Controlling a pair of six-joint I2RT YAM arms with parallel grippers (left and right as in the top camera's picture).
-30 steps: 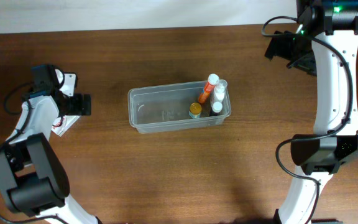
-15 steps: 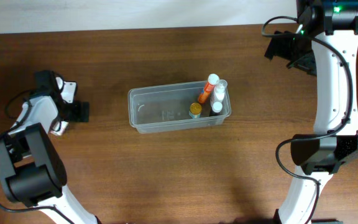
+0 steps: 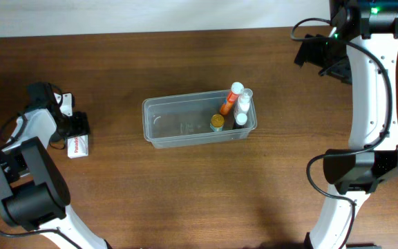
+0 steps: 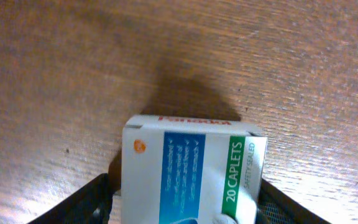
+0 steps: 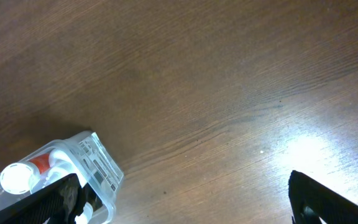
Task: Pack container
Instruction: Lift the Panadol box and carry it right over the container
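The clear plastic container (image 3: 178,124) lies mid-table, with several bottles standing at its right end: an orange bottle (image 3: 229,100), a white bottle (image 3: 244,104) and a yellow-lidded jar (image 3: 217,122). My left gripper (image 3: 77,128) is at the far left, closing on a white caplets box (image 3: 79,146) low over the table. In the left wrist view the box (image 4: 191,168) fills the gap between the black fingers (image 4: 82,202). My right gripper (image 3: 323,59) is open and empty, up at the back right. Its wrist view shows the container's corner (image 5: 98,168).
The white wall edge runs along the back of the brown table (image 3: 199,200). The right arm's base (image 3: 361,169) stands at the right side and the left arm's base (image 3: 26,197) at the front left.
My left gripper has moved toward the front. The box has turned and now shows partly below the gripper. The right arm and the container have not moved.
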